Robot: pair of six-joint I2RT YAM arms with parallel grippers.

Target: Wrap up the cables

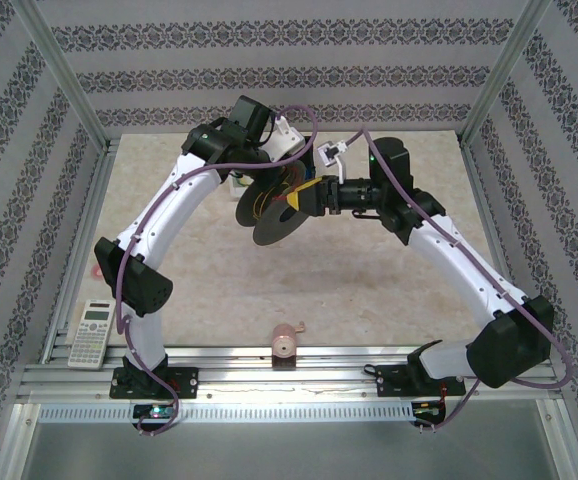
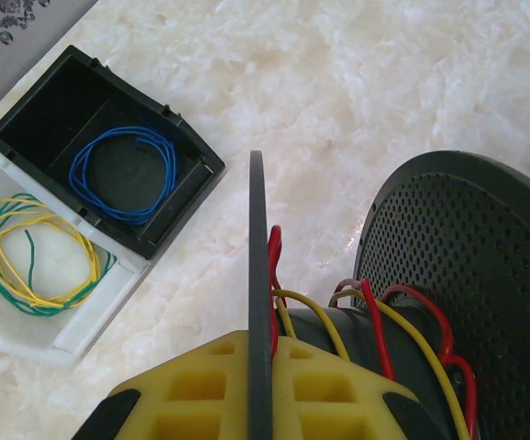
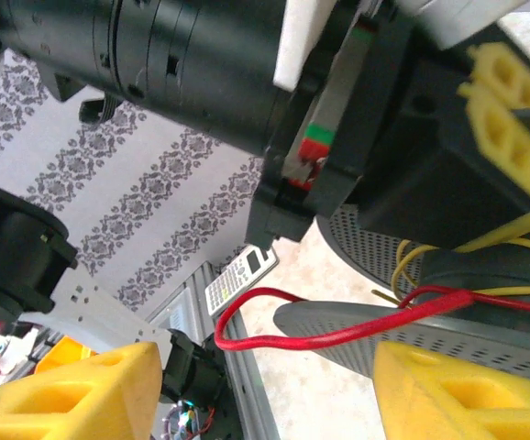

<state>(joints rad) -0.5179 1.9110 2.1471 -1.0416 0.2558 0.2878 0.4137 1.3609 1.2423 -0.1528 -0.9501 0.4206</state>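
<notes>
The left gripper (image 2: pixel 260 356) is clamped tight on the thin edge of 1 flange of a black spool (image 2: pixel 467 275), holding it up off the table (image 2: pixel 338 92) at mid-workspace between the 2 arms. The red cable (image 2: pixel 378 335) already lies in a few turns on the hub, mixed with a yellow wire (image 2: pixel 325 321), and a loose red loop (image 3: pixel 320 341) trails off the hub across the gap between the yellow fingers of the right gripper (image 3: pixel 265 367), which stand well apart and grip nothing. To do this step well, I judge, the right gripper should close on that loose run near the hub and lay it around under light tension between the 2 flanges, while the left arm keeps the spool steady. Slack could slip over the flange edge or drag the yellow turns loose. Around them, a calculator (image 1: pixel 94 335) lies at the near left edge. A black box (image 2: pixel 36 119) holds a blue wire coil (image 2: pixel 123 174), and the white tray (image 2: pixel 109 312) beside it holds a yellow-green wire coil (image 2: pixel 36 257). A small pink reel (image 1: pixel 285 345) sits at the near edge. All lie apart from the spool. The real obstruction is the left arm's own wrist, crowding close above the right fingers.
</notes>
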